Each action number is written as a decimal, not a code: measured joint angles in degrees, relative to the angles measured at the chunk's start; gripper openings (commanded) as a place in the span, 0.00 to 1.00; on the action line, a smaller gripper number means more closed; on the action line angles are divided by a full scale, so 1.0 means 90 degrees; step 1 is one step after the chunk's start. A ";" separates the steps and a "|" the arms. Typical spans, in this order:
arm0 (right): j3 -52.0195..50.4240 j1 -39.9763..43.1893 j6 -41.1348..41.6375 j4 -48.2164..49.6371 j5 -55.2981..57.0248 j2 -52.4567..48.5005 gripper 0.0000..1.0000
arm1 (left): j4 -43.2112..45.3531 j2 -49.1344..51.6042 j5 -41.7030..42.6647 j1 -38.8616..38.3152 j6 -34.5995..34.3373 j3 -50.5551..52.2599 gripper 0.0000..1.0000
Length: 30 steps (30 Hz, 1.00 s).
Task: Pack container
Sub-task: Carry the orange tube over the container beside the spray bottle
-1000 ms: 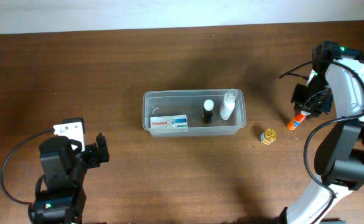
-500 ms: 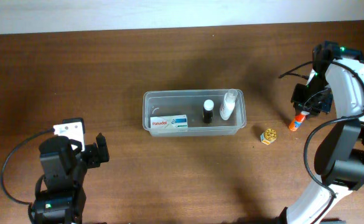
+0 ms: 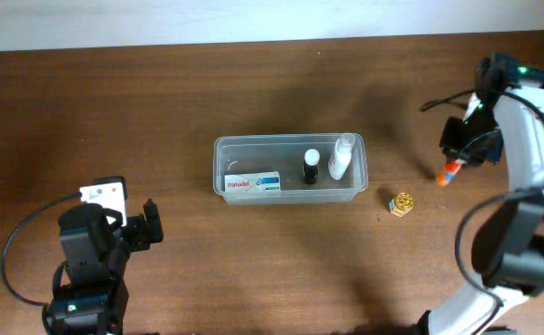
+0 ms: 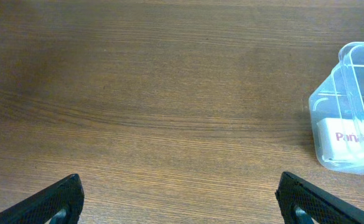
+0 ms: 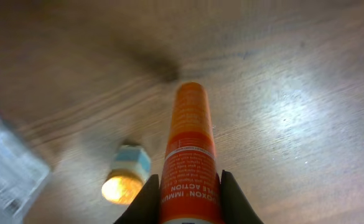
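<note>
The clear plastic container [image 3: 290, 168] sits mid-table and holds a white Panadol box [image 3: 253, 182], a small white-capped black bottle [image 3: 311, 167] and a white bottle [image 3: 342, 155]; its corner shows in the left wrist view [image 4: 350, 106]. My right gripper [image 3: 457, 160] is shut on an orange tube [image 3: 448, 173], lifted off the table at the right; the wrist view shows the tube [image 5: 190, 149] squeezed between both fingers. A small gold-lidded jar [image 3: 402, 203] stands between the container and the tube, and also shows in the right wrist view [image 5: 124, 177]. My left gripper [image 4: 180, 202] is open and empty at the front left.
Bare brown wood lies around the container. The table's back edge meets a white wall along the top of the overhead view. The left arm's base [image 3: 90, 256] stands at the front left.
My right gripper has lifted the orange tube and carried it slightly up and to the right. The left arm has not moved.
</note>
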<state>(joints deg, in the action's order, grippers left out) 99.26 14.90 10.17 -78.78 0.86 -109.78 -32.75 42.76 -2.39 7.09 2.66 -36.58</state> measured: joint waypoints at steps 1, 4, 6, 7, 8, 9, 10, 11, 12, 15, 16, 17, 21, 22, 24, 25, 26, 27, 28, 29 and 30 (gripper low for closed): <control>0.0032 0.0000 -0.0046 -0.0005 -0.0083 0.0170 0.17 | 0.0000 0.0000 0.0000 0.0000 0.0000 0.0000 0.99; 0.0109 0.0000 -0.0202 -0.0029 -0.0369 0.0845 0.17 | 0.0002 0.0000 0.0000 0.0000 0.0000 0.0000 0.99; 0.0138 -0.0002 -0.0287 -0.0056 -0.0566 0.1319 0.16 | 0.0000 0.0000 0.0000 0.0000 0.0000 0.0000 0.99; 0.0151 -0.0012 -0.0325 -0.0061 -0.0651 0.1545 0.17 | 0.0000 0.0000 0.0000 0.0000 0.0000 0.0000 1.00; 0.0165 -0.0032 -0.0364 -0.0070 -0.0729 0.1732 0.17 | 0.0000 0.0000 0.0000 0.0000 0.0000 0.0000 0.99; 0.0175 -0.0073 -0.0406 -0.0075 -0.0806 0.1928 0.17 | 0.0002 0.0000 0.0000 0.0000 0.0000 0.0000 0.99; 0.0177 -0.0146 -0.0449 -0.0080 -0.0857 0.2108 0.17 | 0.0002 0.0000 0.0000 0.0000 0.0000 0.0000 1.00; 0.0180 -0.0236 -0.0481 -0.0097 -0.0901 0.2246 0.17 | 0.0000 0.0000 0.0000 0.0000 0.0000 0.0000 0.99; 0.0182 -0.0386 -0.0498 -0.0119 -0.0945 0.2409 0.17 | 0.0002 0.0000 0.0000 0.0000 0.0000 0.0000 0.99; 0.0185 -0.0899 -0.0525 -0.0182 -0.1047 0.2708 0.17 | 0.0000 0.0000 0.0000 0.0000 0.0000 0.0000 0.99; 0.0187 -0.1100 -0.0527 -0.0197 -0.1069 0.2769 0.17 | 0.0000 0.0000 0.0000 0.0000 -0.0002 0.0000 0.99; 0.0187 -0.1307 -0.0532 -0.0211 -0.1088 0.2807 0.17 | 0.0000 0.0000 0.0000 0.0000 0.0000 0.0000 0.99; 0.0187 -0.2147 -0.0452 -0.0226 -0.1095 0.2803 0.17 | 0.0000 0.0000 0.0000 0.0000 0.0000 0.0000 0.99; 0.0187 -0.2346 -0.0398 -0.0228 -0.1054 0.2798 0.17 | 0.0000 0.0000 0.0000 0.0000 0.0000 0.0000 0.99; 0.0187 -0.2708 -0.0262 -0.0240 -0.0930 0.2790 0.17 | 0.0000 0.0000 0.0000 0.0000 0.0000 0.0000 0.99; 0.0187 -0.2914 -0.0155 -0.0245 -0.0828 0.2786 0.17 | -0.0002 0.0000 0.0000 0.0000 0.0000 0.0000 0.99; 0.0187 -0.3060 -0.0097 -0.0248 -0.0736 0.2778 0.17 | 0.0000 0.0000 0.0000 0.0000 0.0000 0.0000 1.00; 0.0187 -0.3198 -0.0022 -0.0257 -0.0663 0.2773 0.17 | -0.0002 0.0000 0.0000 0.0000 0.0000 0.0000 0.99; 0.0187 -0.3310 0.0022 -0.0272 -0.0585 0.2761 0.16 | 0.0000 0.0000 0.0000 0.0000 -0.0002 0.0000 0.99; 0.0187 -0.3463 0.0100 -0.0304 -0.0491 0.2742 0.17 | 0.0000 0.0000 0.0000 0.0000 0.0000 0.0000 0.99; 0.0187 -0.3580 0.0170 -0.0323 -0.0386 0.2722 0.17 | 0.0000 0.0000 0.0000 0.0000 0.0000 0.0000 0.99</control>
<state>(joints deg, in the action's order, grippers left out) 100.95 -17.32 11.70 -81.69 -2.61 -85.27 -32.75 42.76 -2.39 7.09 2.66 -36.58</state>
